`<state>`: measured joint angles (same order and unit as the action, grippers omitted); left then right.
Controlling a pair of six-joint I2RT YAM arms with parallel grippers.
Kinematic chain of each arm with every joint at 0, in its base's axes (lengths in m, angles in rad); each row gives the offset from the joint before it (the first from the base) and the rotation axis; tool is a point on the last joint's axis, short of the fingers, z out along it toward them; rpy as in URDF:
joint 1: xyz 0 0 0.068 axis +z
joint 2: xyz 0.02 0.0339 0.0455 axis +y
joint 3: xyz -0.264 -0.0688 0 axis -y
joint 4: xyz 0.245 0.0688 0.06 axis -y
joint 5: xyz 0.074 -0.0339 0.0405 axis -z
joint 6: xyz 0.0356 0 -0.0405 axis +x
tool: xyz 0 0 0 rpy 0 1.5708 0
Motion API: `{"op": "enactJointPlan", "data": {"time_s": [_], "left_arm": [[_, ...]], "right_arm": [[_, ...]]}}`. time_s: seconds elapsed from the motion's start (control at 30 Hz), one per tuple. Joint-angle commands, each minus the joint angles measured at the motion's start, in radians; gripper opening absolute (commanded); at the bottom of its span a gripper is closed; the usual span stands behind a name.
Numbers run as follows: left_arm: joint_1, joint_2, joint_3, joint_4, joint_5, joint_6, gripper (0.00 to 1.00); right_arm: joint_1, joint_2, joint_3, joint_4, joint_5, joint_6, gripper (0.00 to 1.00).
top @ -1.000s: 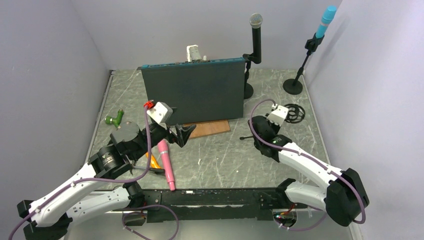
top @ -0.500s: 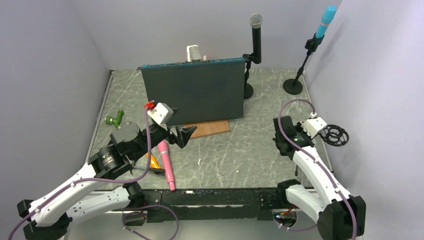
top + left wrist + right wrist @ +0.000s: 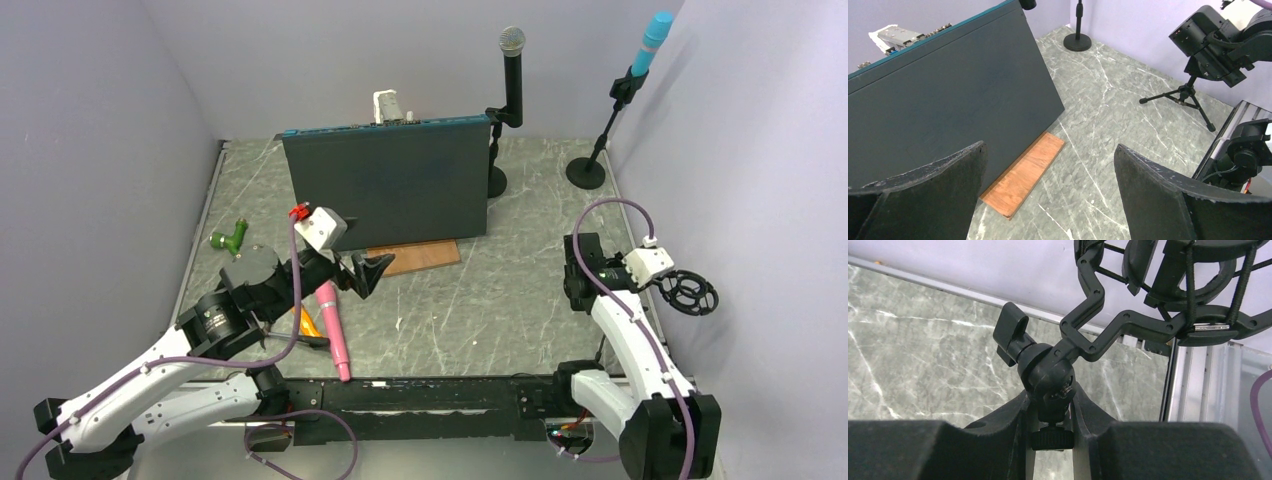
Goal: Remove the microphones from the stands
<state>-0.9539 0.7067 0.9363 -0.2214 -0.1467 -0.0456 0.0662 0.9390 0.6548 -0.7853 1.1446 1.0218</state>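
room: grey marbled table (image 3: 450,300), boxed in by plain lilac walls (image 3: 300,60).
left gripper (image 3: 1048,150): jaws spread as wide as they go, nothing between them; hovering high over the table.
pink microphone (image 3: 332,328): lying flat on the table just beside the left gripper, on its left, body running back toward the arm bases; well apart from the right gripper.
right gripper (image 3: 1050,407): nearly closed, pinching the thin neck of the tripod stand (image 3: 1048,370) just under its ball joint; out at the table's right edge.
shock mount (image 3: 1193,285): ring of black hoops and cords on a jointed bracket, up beyond the right gripper's fingertips, leaning out past the table edge.
tripod legs (image 3: 1184,95): splayed beneath the right gripper; touching the table or not, cannot tell.
dark panel (image 3: 385,185): upright, straight ahead of the left gripper, with a wooden block (image 3: 415,258) at its foot.
black microphone (image 3: 512,65) and blue microphone (image 3: 652,42): each upright in its own stand at the back, far beyond both grippers.
green object (image 3: 230,238): on the table to the left of the left gripper, near the wall.
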Motion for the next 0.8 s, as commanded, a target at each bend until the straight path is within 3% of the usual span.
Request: {"op": "enactJointPlan", "data": {"time_s": [0.0,0.17,0.23,0.37,0.47,0.57,0.77], "left_arm": [[-0.011,-0.023,0.002,0.048,-0.008,-0.006,0.99],[-0.012,-0.017,0.009,0.039,0.002,-0.008,0.99],[-0.012,-0.023,0.008,0.042,-0.002,-0.008,0.99],[-0.014,-0.033,0.004,0.046,-0.004,-0.009,1.0],[-0.015,-0.033,0.006,0.043,-0.001,-0.008,0.99],[-0.017,-0.035,0.009,0.042,-0.001,-0.01,0.99],[-0.019,-0.038,0.008,0.042,-0.005,-0.008,0.99]], "right_arm": [[-0.008,0.015,0.023,-0.02,0.068,0.048,0.06],[-0.008,-0.01,0.006,0.007,0.05,0.027,0.08],[-0.008,-0.021,0.003,0.004,0.036,0.039,0.13],[-0.008,-0.031,0.003,-0.012,-0.019,0.06,0.36],[-0.009,-0.042,0.016,-0.033,-0.063,0.071,0.65],[-0.008,-0.063,0.021,-0.031,-0.111,0.054,0.84],[-0.005,-0.135,0.032,-0.015,-0.271,-0.024,1.0]]}}
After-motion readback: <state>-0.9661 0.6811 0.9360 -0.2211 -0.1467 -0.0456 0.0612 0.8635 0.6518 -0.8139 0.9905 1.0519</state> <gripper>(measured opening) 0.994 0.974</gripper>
